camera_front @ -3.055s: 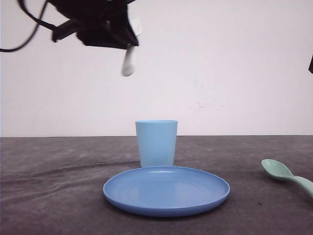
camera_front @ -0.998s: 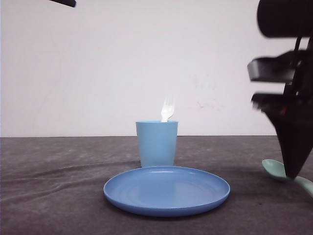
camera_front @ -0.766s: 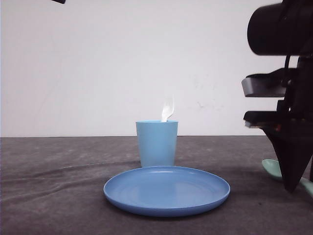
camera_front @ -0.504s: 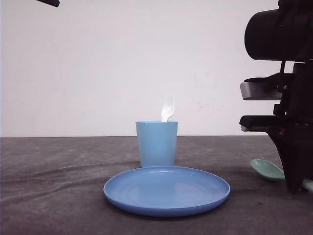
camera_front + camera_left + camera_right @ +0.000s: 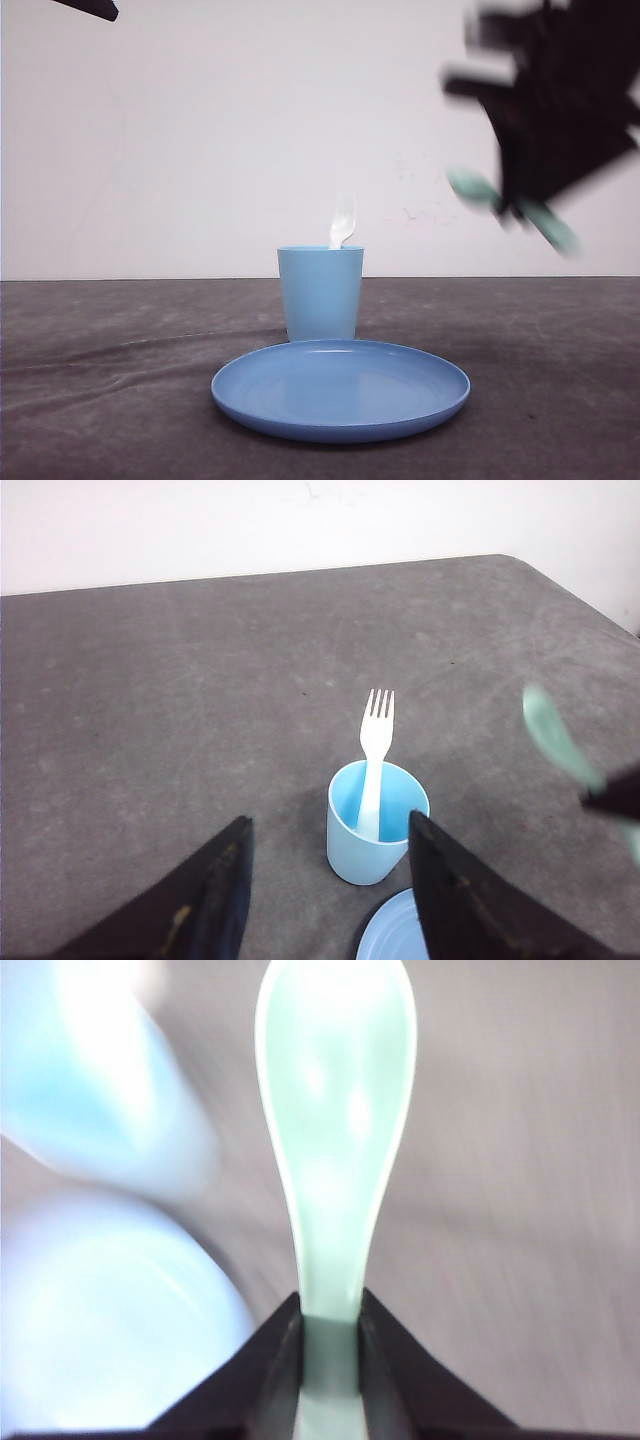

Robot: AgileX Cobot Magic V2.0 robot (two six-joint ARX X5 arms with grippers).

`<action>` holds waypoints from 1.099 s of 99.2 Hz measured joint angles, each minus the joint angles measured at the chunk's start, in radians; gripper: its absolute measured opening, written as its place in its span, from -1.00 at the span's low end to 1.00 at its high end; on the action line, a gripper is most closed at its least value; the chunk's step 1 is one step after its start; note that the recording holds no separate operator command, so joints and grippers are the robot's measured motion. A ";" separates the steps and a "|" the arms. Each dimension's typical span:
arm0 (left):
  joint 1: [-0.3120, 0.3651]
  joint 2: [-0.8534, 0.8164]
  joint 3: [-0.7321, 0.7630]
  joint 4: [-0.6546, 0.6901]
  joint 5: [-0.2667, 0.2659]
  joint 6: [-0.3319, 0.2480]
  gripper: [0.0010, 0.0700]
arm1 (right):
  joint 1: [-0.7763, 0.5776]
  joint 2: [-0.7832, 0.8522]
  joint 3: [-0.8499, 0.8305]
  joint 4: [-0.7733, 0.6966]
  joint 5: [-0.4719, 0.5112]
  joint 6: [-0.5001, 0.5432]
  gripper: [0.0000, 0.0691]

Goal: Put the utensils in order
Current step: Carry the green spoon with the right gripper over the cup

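Spoon (image 5: 335,1140) handle clamped between right fingers (image 5: 275,1360), bowl protruding.

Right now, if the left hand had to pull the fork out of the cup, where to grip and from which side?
Grip the fork on its neck just below the tines, coming straight down from above. It stands nearly upright in the cup, tines up, handle inside the wall, so only the top part is free. The left hand is open.
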 joint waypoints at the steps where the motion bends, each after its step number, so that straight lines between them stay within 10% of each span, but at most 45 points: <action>1: 0.000 0.000 0.000 0.000 0.000 0.000 -0.18 | 0.004 0.000 0.009 0.007 0.000 -0.003 -0.78; 52: 0.000 0.000 0.000 0.004 0.000 -0.025 -0.18 | 0.152 0.232 0.090 0.529 0.000 -0.114 -0.78; 109: 0.000 0.000 0.000 -0.046 0.000 -0.029 -0.18 | 0.148 0.473 0.090 0.568 0.074 -0.131 -0.78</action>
